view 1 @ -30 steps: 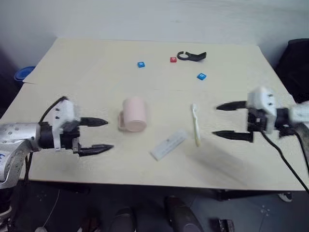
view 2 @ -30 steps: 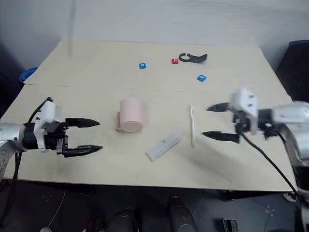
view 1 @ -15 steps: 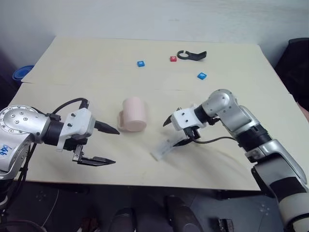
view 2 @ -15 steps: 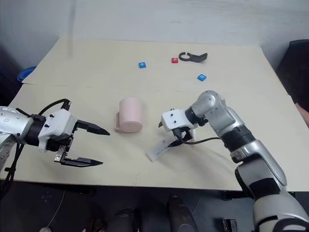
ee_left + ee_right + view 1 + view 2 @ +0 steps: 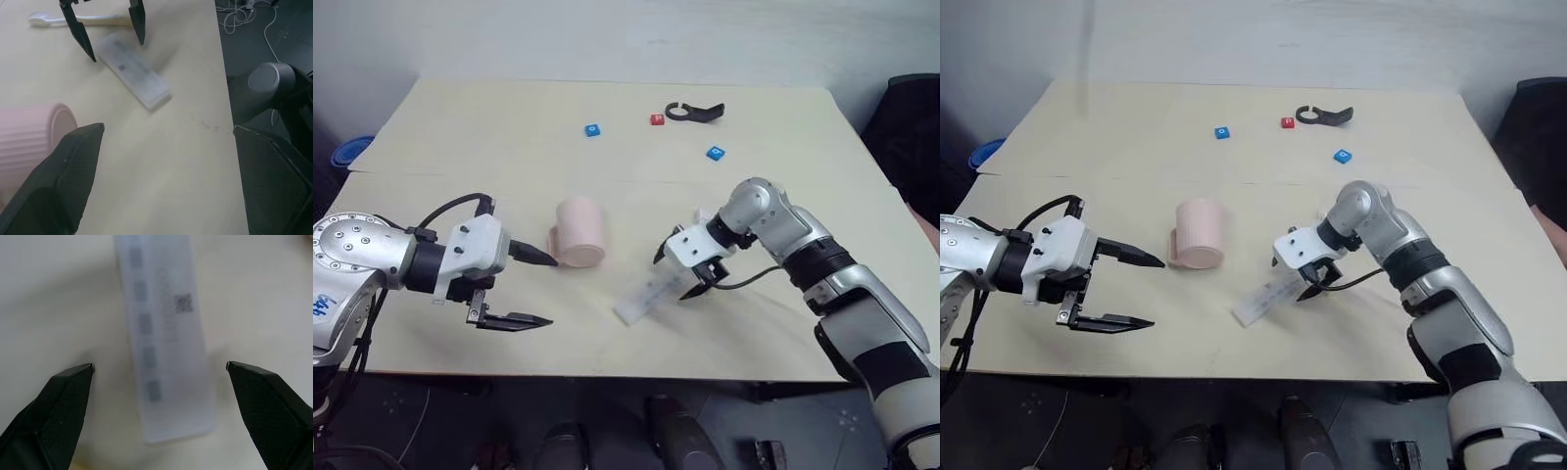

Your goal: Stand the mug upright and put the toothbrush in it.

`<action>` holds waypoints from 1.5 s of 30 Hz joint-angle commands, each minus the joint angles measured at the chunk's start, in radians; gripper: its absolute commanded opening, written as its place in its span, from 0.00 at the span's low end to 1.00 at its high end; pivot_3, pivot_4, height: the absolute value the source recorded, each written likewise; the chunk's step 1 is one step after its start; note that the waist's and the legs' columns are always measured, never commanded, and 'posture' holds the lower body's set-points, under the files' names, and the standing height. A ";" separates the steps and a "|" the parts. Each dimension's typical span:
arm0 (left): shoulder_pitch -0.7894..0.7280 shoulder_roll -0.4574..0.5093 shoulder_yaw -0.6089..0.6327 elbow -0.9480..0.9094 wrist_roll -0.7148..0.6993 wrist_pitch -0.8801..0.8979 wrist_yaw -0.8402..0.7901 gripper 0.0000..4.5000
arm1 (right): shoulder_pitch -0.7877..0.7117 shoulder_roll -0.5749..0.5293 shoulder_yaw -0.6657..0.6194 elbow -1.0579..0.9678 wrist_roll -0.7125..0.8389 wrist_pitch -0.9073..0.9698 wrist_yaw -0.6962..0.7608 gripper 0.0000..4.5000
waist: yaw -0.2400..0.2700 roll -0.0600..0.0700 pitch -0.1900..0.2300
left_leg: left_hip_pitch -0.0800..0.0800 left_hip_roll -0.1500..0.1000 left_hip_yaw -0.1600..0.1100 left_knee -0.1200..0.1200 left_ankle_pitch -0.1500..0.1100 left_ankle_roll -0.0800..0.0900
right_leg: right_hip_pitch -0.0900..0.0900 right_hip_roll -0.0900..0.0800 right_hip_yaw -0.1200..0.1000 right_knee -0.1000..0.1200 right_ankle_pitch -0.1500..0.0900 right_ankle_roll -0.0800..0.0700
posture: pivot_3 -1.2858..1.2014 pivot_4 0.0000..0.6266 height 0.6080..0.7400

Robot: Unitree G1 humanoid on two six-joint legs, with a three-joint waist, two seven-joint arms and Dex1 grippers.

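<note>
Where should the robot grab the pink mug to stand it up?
Probably across its round body. The mug lies on its side on the table, its handle toward the left hand, which is open and nearest. Coming in from that side, with one finger above and one below, looks easiest.

Silver-grey metal arms with rounded joint housings and black bands — left one has small dark screws and blue lettering. White boxy wrist blocks carry the left gripper (image 5: 530,290) and right gripper (image 5: 113,28), each with two tapered black textured fingers. Black cables loop from both wrists.
</note>
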 commanded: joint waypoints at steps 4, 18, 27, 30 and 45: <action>-0.031 -0.010 0.009 -0.006 -0.005 -0.007 0.011 1.00 | 0.021 0.065 -0.010 0.023 -0.017 0.021 0.060 1.00 | -0.013 0.000 0.000 | 0.001 0.003 0.000 0.000 0.000 0.000 | 0.000 0.001 0.000 0.001 0.000 0.000 | 0.52 0.24 1.00; -0.082 -0.040 -0.023 0.017 0.015 -0.019 0.014 1.00 | 0.028 0.083 0.051 0.008 0.031 0.116 0.073 0.48 | -0.031 -0.001 -0.001 | 0.004 0.005 -0.003 0.000 0.002 -0.003 | 0.000 0.002 -0.001 0.007 -0.002 -0.003 | 0.52 0.24 1.00; -0.095 -0.087 -0.035 0.002 -0.007 0.004 0.038 1.00 | 0.166 0.027 -0.230 -0.379 0.308 0.612 -0.038 0.43 | -0.017 0.000 0.000 | 0.000 0.005 -0.007 0.000 0.002 -0.004 | 0.000 0.001 -0.004 0.008 -0.002 -0.004 | 0.52 0.24 1.00; -0.105 -0.116 -0.056 0.002 0.002 0.002 0.049 1.00 | 0.278 -0.074 -0.419 -0.585 0.381 0.859 -0.199 0.43 | 0.003 0.001 0.001 | -0.003 0.004 -0.009 0.000 0.002 -0.004 | -0.002 -0.001 -0.006 0.010 -0.002 -0.004 | 0.52 0.24 1.00; -0.276 -0.251 -0.175 0.155 0.073 -0.080 0.009 1.00 | 0.831 -0.297 -1.043 -0.724 0.238 1.053 -0.895 0.43 | 0.057 0.000 0.001 | -0.005 -0.006 -0.009 -0.001 0.003 -0.002 | 0.001 0.002 -0.005 -0.002 -0.001 -0.001 | 0.52 0.24 1.00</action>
